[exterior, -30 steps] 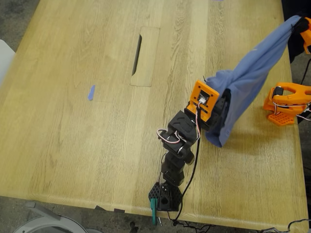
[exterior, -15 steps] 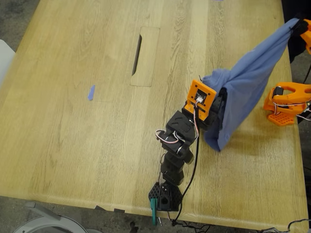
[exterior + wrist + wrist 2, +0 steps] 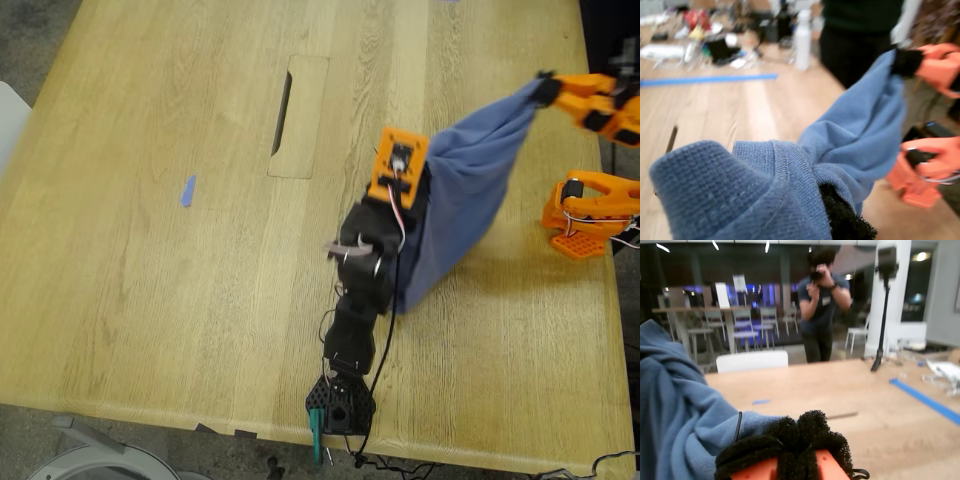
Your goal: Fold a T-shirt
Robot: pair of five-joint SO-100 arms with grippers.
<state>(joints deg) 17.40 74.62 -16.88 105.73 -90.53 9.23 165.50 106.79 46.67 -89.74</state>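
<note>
- Exterior view: the T-shirt (image 3: 462, 190) hangs in the air between my two hands, stretched like a sling above the tabletop (image 3: 180, 290). My first hand (image 3: 420, 178), on the black arm near the view's middle, grips one end. My second hand (image 3: 545, 92), on the orange arm at the exterior view's upper right, grips the other. The lower edge droops toward the wood; whether it touches is unclear. I judge the lift is meant to let the cloth fall open before laying it flat. A blue tape scrap (image 3: 187, 190) and a slot (image 3: 283, 112) lie well apart, toward the view's left.
- First wrist view: bunched shirt fabric (image 3: 765, 190) is pinched at the foam pad (image 3: 842, 217), so this hand is closed on cloth. The far end runs up to the orange hand (image 3: 912, 62).
- Second wrist view: foam pads (image 3: 790, 437) are pressed together with the shirt (image 3: 680, 410) pinched between them. A person stands beyond the tabletop's far edge.
</note>
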